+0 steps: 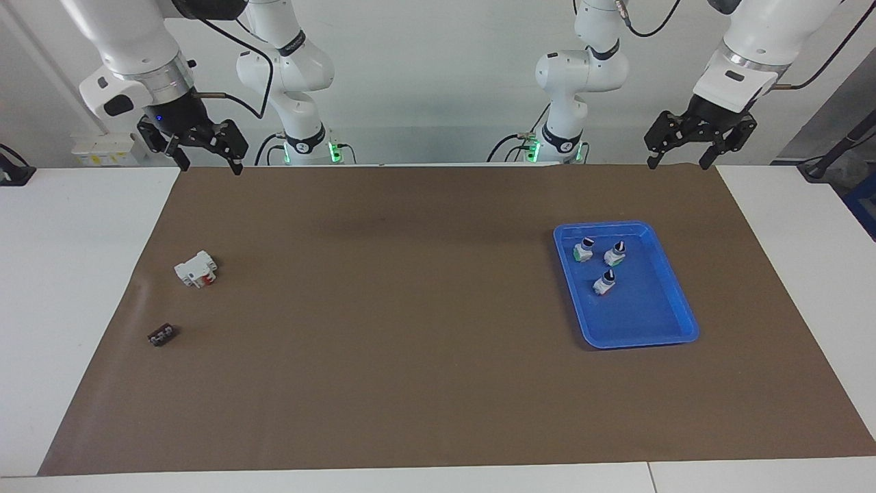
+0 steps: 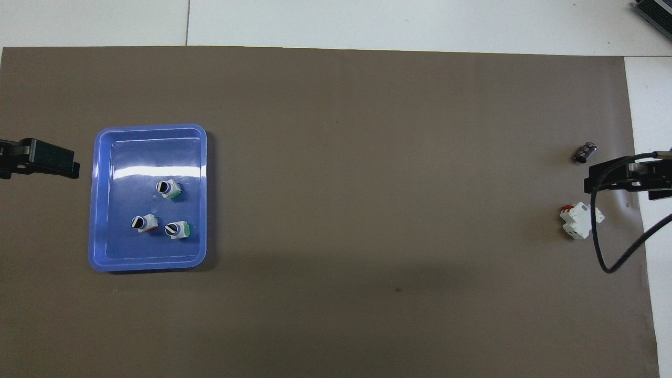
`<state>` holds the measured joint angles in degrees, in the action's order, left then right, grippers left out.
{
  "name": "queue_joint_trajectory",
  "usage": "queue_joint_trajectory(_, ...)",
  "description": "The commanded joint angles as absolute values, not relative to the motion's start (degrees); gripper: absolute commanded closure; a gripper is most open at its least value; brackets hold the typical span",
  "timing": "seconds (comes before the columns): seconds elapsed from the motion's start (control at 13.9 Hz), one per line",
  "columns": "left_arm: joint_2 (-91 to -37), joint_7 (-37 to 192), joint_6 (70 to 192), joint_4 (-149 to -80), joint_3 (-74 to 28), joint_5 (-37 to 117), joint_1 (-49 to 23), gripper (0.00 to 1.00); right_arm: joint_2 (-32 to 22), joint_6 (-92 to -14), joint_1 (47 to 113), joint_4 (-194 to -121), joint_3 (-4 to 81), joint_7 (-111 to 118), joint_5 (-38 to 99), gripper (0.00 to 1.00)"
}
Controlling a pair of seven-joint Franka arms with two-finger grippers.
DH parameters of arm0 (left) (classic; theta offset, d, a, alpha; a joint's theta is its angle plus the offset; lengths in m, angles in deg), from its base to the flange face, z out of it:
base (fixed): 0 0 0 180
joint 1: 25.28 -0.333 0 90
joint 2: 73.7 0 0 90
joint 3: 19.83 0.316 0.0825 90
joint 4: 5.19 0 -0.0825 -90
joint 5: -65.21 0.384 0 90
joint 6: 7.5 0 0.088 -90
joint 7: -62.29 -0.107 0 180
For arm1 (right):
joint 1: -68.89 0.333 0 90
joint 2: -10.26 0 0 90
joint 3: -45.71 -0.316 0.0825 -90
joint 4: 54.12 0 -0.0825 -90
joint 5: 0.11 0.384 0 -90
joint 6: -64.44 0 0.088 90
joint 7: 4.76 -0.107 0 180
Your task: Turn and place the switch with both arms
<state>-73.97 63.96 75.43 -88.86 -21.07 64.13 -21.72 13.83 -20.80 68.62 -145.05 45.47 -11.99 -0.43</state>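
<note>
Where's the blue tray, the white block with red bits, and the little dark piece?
blue tray point(image 1: 674, 301): facing view, bare floor.
white block with red bits point(image 1: 195, 268): facing view, white body.
small dark piece point(image 1: 162, 335): facing view, its middle.

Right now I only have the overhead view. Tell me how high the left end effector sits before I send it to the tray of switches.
Observer: The left end effector hangs high above the mat, touching nothing, well clear of the blue tray.
Operator: Report its fingers.
Observer: Spread open, nothing between them.
Operator: Now the right one.
Observer: The right end effector is raised and open too, not touching the white block.
</note>
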Motion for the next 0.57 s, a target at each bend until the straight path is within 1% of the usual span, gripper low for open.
queue_joint_trajectory(0.0,-75.28,64.57,74.94,-90.61,-22.2,64.33,-23.52,0.0,14.92,-20.64,69.06,-145.79,45.97,-10.56,-0.46,0.0)
queue_joint_trajectory(0.22,-76.16,63.96,75.82,-92.54,-22.12,64.33,-23.35,0.0,15.1,-20.81,68.8,-145.79,46.06,-10.83,-0.46,0.0)
queue_joint_trajectory(0.5,-76.16,63.96,75.99,-92.46,-22.12,64.42,-23.35,0.0,15.18,-20.64,67.74,-145.79,46.32,-10.56,-0.46,0.0)
